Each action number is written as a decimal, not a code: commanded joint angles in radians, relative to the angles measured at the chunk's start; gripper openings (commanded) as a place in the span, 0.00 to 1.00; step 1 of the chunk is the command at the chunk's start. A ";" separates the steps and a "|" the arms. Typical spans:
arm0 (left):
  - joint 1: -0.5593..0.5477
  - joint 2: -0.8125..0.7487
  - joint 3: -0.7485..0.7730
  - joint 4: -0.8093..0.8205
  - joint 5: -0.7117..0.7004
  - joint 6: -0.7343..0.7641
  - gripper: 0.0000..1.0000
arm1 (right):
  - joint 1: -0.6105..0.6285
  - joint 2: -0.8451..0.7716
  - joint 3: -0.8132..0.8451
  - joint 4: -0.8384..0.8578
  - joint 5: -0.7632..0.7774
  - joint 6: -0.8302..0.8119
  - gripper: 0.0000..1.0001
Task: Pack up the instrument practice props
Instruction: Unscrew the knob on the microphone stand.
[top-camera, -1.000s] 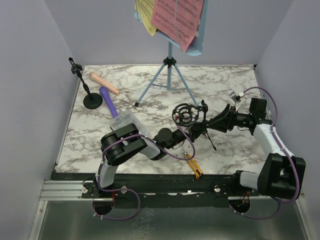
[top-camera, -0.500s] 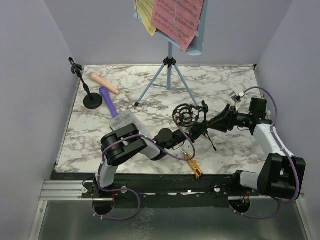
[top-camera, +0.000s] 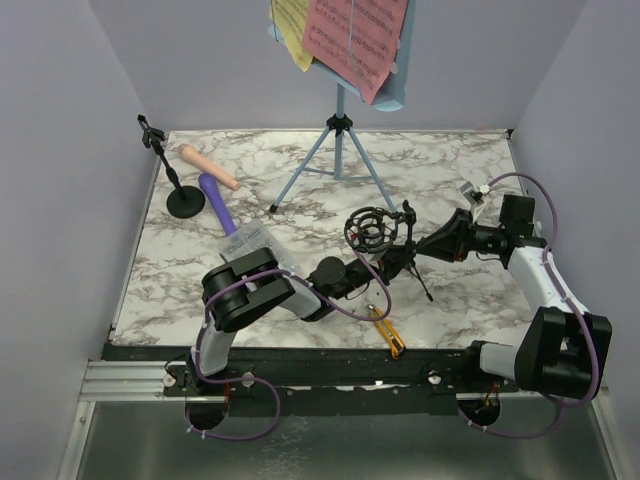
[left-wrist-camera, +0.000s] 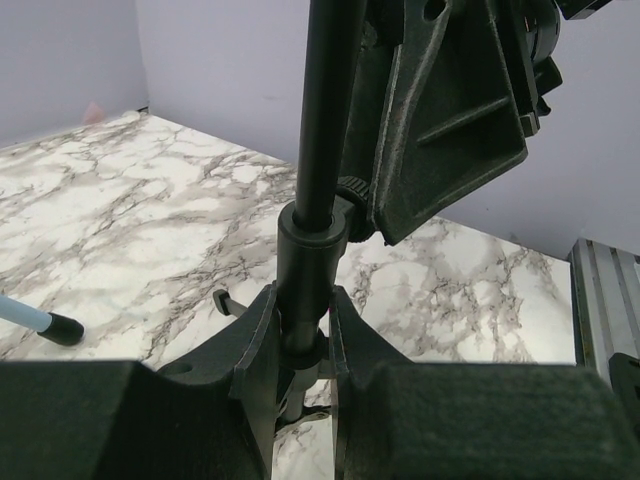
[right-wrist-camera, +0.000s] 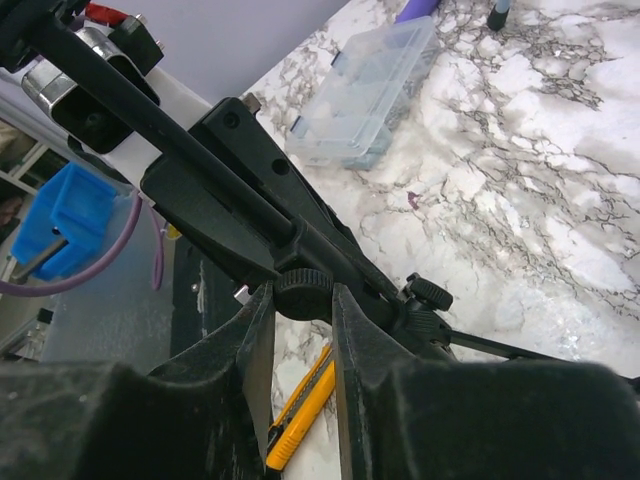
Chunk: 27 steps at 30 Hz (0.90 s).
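Note:
A black mic mount with a ring cradle stands at table centre. My left gripper is shut on its upright pole, and the jaws clamp the collar. My right gripper is shut on the mount's knurled knob. A second black mic mount stands at the far left on a round base. The beige microphone and the purple microphone lie beside it. The light-blue music rack stands at the back on tripod legs, holding pink pages and yellow pages.
A clear plastic box lies by the left arm's elbow and also shows in the right wrist view. A yellow-and-black utility knife lies near the front edge, under my right jaws. Purple walls enclose the table on three sides.
My right gripper has closed on the knob. The left arm and the mount have not visibly moved.

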 joint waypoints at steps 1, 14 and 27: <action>-0.007 -0.005 -0.005 0.060 -0.025 -0.005 0.00 | 0.003 -0.013 0.038 -0.066 -0.019 -0.077 0.18; -0.007 -0.084 -0.038 -0.026 0.026 -0.093 0.00 | 0.011 -0.084 0.036 -0.250 0.068 -0.457 0.09; -0.007 -0.138 -0.009 -0.190 0.063 -0.192 0.00 | 0.032 -0.212 0.108 -0.488 0.342 -1.234 0.09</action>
